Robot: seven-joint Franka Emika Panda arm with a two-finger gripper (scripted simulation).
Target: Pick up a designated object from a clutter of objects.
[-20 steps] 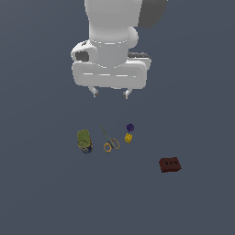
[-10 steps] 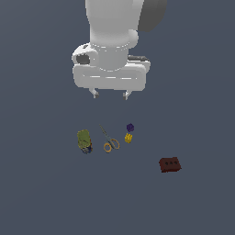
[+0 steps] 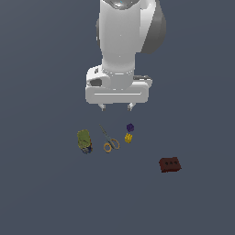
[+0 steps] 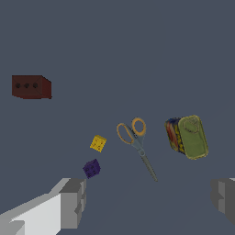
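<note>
The designated object, a tiny dark purple block, lies on the grey floor right beside a small yellow block. My gripper hangs open above the clutter, its fingertips a little above the purple block and toward the exterior view's left of it. In the wrist view the purple block sits close to one grey finger, outside the gap of the gripper. Nothing is between the fingers.
Orange-handled scissors lie between the blocks and an olive-green can standing upright. A reddish-brown brick with holes rests apart, toward the exterior view's right. The wrist view also shows the scissors, can and brick.
The gripper has come down toward the clutter, still open. The objects have not moved.
</note>
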